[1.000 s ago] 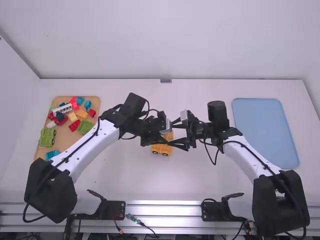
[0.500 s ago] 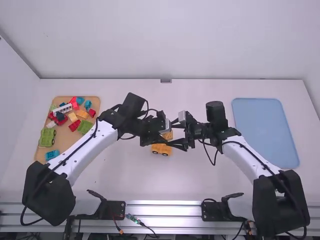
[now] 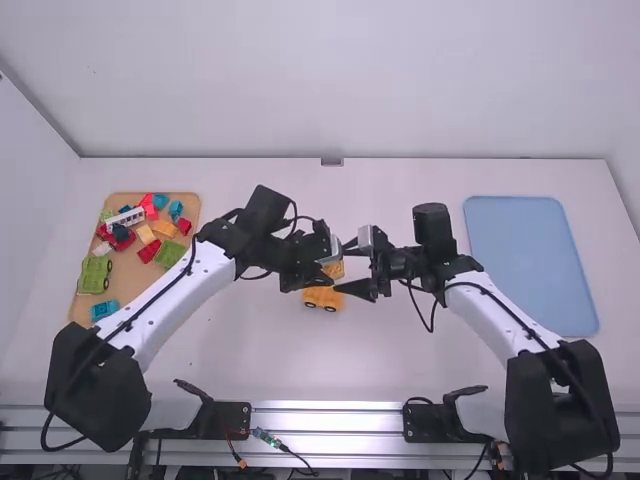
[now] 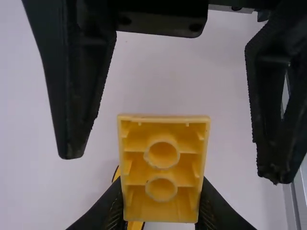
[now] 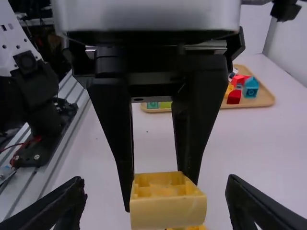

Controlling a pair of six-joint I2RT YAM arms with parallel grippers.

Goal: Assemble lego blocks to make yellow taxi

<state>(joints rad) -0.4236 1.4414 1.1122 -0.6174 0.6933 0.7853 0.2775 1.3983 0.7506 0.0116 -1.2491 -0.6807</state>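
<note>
High view: nearest to me, the silvery rail [image 3: 330,418] runs along the front, with the left arm [image 3: 165,295] and the right arm [image 3: 500,315] standing there and leaning in toward the middle of the white desk [image 3: 400,365]. A little farther off sits the orange wheeled base [image 3: 321,298], its black wheels showing. Just beyond it the two grabbers meet. The left end effector [image 3: 325,270] is closed on a pale yellow block [image 4: 162,170], one finger against each side, and in the left wrist view the block's hollow face shows two round tubes. The right end effector [image 3: 343,266] has its fingers spread wide, one on either side of that block, touching neither side and gripping nothing. Whether the block touches the wheeled base I can't tell. Over on the left lies the tan tray [image 3: 125,270], with a green wheeled base [image 3: 94,275] near its outer edge and red, blue, yellow and green pieces heaped toward its far end, a white windowed piece [image 3: 125,218] among them. Off to the right lies a blue mat [image 3: 532,265], and behind everything rises the pale wall [image 3: 330,80]
</note>
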